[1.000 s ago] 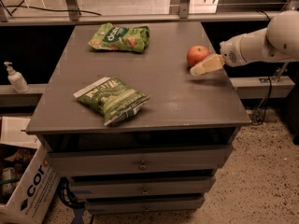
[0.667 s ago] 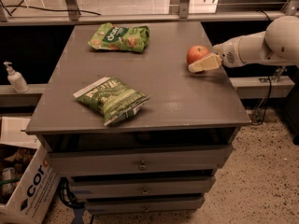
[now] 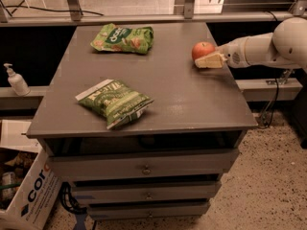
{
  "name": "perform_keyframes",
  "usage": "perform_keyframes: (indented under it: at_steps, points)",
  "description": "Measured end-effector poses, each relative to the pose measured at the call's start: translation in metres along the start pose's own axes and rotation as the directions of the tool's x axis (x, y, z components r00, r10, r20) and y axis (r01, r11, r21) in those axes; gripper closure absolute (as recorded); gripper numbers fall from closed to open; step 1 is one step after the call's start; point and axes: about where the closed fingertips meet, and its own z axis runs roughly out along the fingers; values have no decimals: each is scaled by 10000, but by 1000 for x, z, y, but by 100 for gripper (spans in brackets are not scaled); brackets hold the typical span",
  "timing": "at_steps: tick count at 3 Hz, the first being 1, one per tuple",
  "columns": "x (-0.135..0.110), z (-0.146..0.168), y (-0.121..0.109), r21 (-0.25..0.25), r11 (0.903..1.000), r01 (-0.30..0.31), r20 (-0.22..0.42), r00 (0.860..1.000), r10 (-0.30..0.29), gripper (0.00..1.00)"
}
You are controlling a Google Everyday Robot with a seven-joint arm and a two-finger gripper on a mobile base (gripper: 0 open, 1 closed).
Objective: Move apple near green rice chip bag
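Note:
The apple (image 3: 202,49), small, round and red-orange, is at the right side of the grey table (image 3: 177,95), near the back. My gripper (image 3: 201,58) comes in from the right on a white arm and is closing on the apple, with one cream finger (image 3: 211,61) showing in front of it and the other hidden behind. The green rice chip bag (image 3: 123,38), bright light green with white lettering, lies flat at the back of the table, left of the apple and well apart from it.
A darker green bag with a white end strip (image 3: 115,102) lies at the front left of the table. Drawers (image 3: 146,166) sit under the tabletop. A pump bottle (image 3: 15,79) stands on a ledge at left, and a cardboard box (image 3: 24,195) is on the floor.
The gripper and the apple have moved together a little toward the back of the table. Both bags have stayed where they were.

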Motion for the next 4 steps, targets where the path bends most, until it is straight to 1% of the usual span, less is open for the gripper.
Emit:
perform_keyframes:
  at_steps: [1, 2, 3, 4]
  points:
    - [-20, 9, 7, -318, 9993, 219, 305, 9993, -209, 87]
    - [-50, 30, 23, -800, 9949, 613, 636, 9964, -563, 100]
    - [-80, 58, 50, -1339, 9849, 1099, 872, 9913, -987, 100]
    - [-78, 68, 53, -1414, 9834, 1140, 946, 9904, -1012, 100]
